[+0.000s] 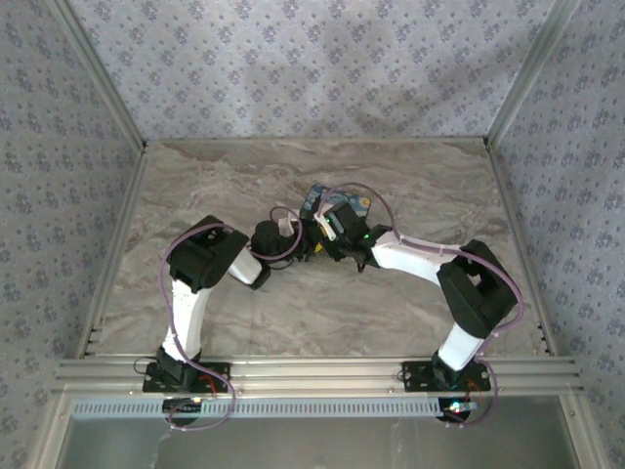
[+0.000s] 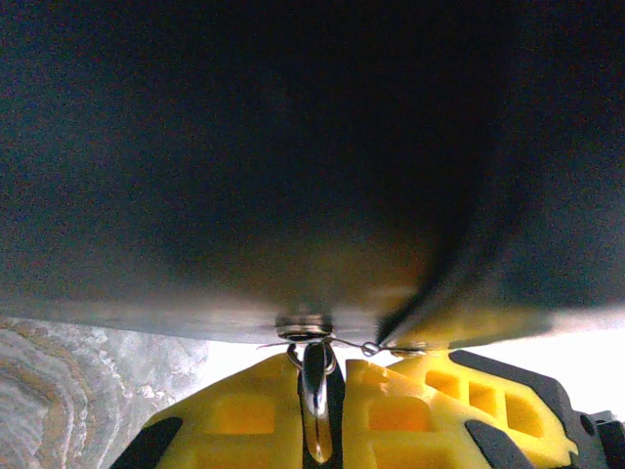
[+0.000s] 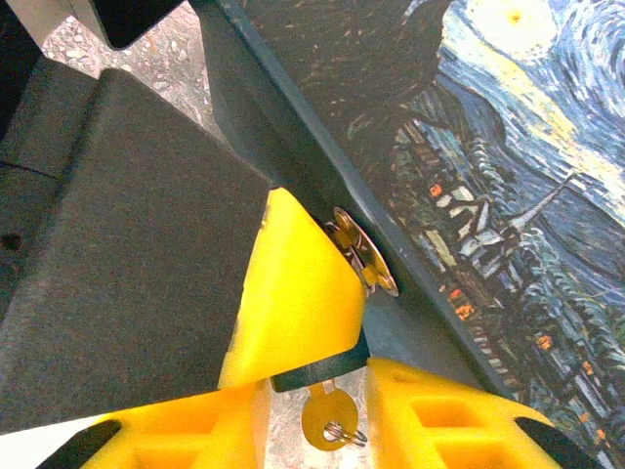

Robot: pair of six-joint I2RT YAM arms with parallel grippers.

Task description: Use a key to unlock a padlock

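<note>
The left arm [image 1: 186, 313] folds at a raised elbow well left of the starry blue box [image 1: 337, 202] and reaches rightward. This puts the left gripper [image 1: 296, 237] close at the box's near-left side, its fingers [image 2: 244, 415] drawn almost together on a thin metal piece [image 2: 314, 415]. The right arm [image 1: 410, 259] bends at an elbow well right of the box and runs its white forearm leftward, so the right gripper [image 1: 320, 234] sits at the box's near edge, just beside the left one, with its fingers [image 3: 439, 425] partly apart.
</note>
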